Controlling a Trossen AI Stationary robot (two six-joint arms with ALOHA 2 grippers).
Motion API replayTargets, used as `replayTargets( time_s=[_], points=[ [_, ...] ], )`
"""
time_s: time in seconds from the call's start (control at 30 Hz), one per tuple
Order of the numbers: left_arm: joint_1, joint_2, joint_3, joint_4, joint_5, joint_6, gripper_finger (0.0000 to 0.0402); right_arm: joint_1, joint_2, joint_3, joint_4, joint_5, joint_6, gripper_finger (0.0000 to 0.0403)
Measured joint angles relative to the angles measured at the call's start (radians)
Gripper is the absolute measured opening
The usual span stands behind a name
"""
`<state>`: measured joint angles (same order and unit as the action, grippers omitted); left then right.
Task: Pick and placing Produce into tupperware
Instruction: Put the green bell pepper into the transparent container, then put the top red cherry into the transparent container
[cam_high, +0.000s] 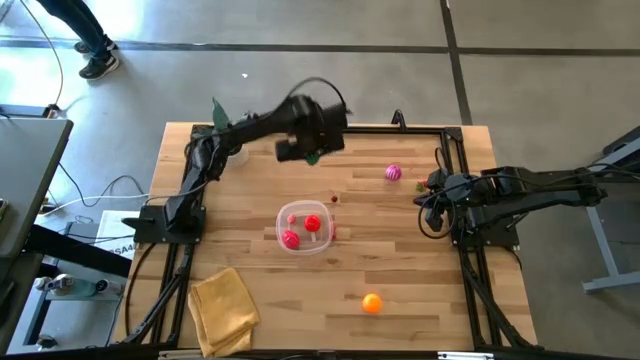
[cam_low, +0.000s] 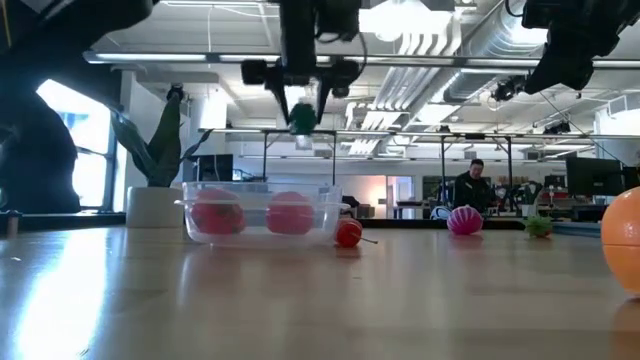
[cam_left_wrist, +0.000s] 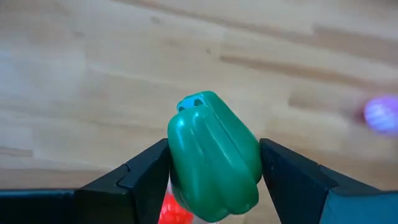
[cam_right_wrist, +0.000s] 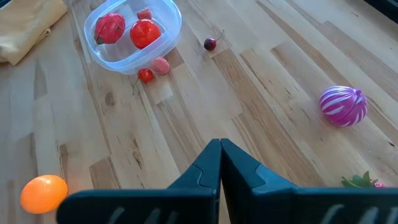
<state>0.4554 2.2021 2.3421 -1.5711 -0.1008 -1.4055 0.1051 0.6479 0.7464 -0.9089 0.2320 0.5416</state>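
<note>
In the left wrist view, a green pepper (cam_left_wrist: 214, 158) is filling the near foreground, and the left claw (cam_left_wrist: 214, 180) is gripping it, one dark finger (cam_left_wrist: 140, 174) pressing on each side. Bare wood is lying beyond it, with a blurred purple shape toward one edge.

In the high view, the left claw (cam_high: 312, 135) is hanging above the table, and the clear tub (cam_high: 304, 228) is sitting nearer the front edge than the claw, already holding red pieces. The right claw (cam_high: 432, 190) is waiting closed at the right side, with the pink striped ball (cam_high: 392, 173) near it. An orange (cam_high: 371, 302) is lying well apart, by the front edge.

In the low view, the pepper (cam_low: 302, 119) is hanging above the tub (cam_low: 262, 212).

In the right wrist view, the tub (cam_right_wrist: 132, 34) is sitting well ahead of the closed fingers, with small red bits just beside it.

To do this well, the left claw should be centring over the tub and lowering inside the rim before letting go.

How many pieces the tub is holding is hard to make out, and something red below the pepper is cut off.
</note>
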Motion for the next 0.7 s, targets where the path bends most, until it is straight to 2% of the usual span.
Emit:
replayTargets(
  time_s=[0.13, 0.3, 0.4, 0.5, 0.7],
  points=[
    [-0.128, -0.007, -0.002, 0.000, -0.088, -0.048, 0.0251, 0.000, 0.000, 0.000, 0.000, 0.000, 0.000, 0.0000],
    [-0.247, -0.008, -0.084, 0.000, -0.112, -0.150, 0.0283, 0.000, 0.000, 0.000, 0.000, 0.000, 0.000, 0.0000],
    [-0.283, -0.021, -0.180, 0.003, -0.036, -0.230, 0.0300, 0.000, 0.000, 0.000, 0.000, 0.000, 0.000, 0.0000],
    [-0.316, -0.070, -0.291, -0.004, -0.031, -0.276, 0.0309, 0.000, 0.000, 0.000, 0.000, 0.000, 0.000, 0.0000],
    [-0.331, -0.106, -0.351, 0.036, -0.158, -0.248, 0.0308, 0.000, 0.000, 0.000, 0.000, 0.000, 0.000, 0.0000]
  ],
)
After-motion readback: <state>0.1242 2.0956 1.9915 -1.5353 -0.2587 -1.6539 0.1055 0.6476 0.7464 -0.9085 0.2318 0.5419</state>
